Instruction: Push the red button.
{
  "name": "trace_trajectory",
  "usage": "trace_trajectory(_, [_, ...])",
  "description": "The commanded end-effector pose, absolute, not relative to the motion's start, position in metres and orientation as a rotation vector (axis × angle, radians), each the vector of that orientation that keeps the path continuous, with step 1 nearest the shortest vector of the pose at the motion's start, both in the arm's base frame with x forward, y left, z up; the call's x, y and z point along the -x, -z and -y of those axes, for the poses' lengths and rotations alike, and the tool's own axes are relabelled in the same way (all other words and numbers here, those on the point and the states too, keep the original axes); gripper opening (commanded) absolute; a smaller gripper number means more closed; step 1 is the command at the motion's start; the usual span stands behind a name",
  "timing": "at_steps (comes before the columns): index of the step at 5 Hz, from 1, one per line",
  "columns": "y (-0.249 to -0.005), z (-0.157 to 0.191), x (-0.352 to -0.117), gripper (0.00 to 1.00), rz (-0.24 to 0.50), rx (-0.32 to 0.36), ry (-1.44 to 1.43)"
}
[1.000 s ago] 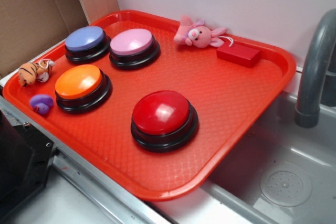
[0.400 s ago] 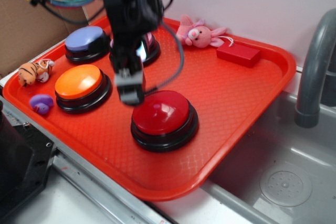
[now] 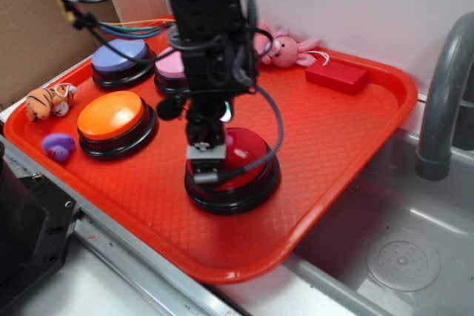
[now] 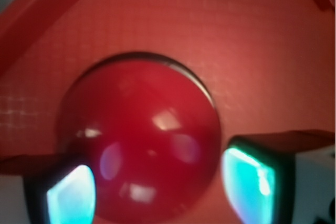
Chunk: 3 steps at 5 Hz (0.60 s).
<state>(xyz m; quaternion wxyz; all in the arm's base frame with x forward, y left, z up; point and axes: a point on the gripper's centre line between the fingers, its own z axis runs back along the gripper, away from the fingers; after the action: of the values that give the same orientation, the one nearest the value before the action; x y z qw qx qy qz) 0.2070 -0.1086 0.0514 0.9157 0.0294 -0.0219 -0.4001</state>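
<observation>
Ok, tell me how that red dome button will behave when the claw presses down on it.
The red button sits on a wide, flat black base, so it will probably stay put rather than tip. Its glossy, rounded dome looks slippery; an off-centre press may slide off. The claw looks spread across the dome, so it probably presses near the middle.

A large glossy dark-red dome button (image 4: 137, 142) fills the middle and lower part of the wrist view, with pale highlights scattered on its rounded top and a thin dark rim showing along its upper right edge. It sits on a red plastic tray (image 4: 247, 40) with a fine grid texture. The gripper (image 4: 157, 187) frames the dome: its two fingers (image 4: 71, 195) stand spread at the bottom corners, their inner faces glowing cyan, one on each side of the button.
</observation>
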Motion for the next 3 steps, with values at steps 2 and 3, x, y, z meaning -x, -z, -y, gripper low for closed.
trace_trajectory(2, [-0.050, 0.117, -0.214, 1.00, 0.040, 0.014, 0.833])
trace_trajectory(3, [-0.091, 0.105, -0.220, 1.00, -0.001, -0.002, 0.834])
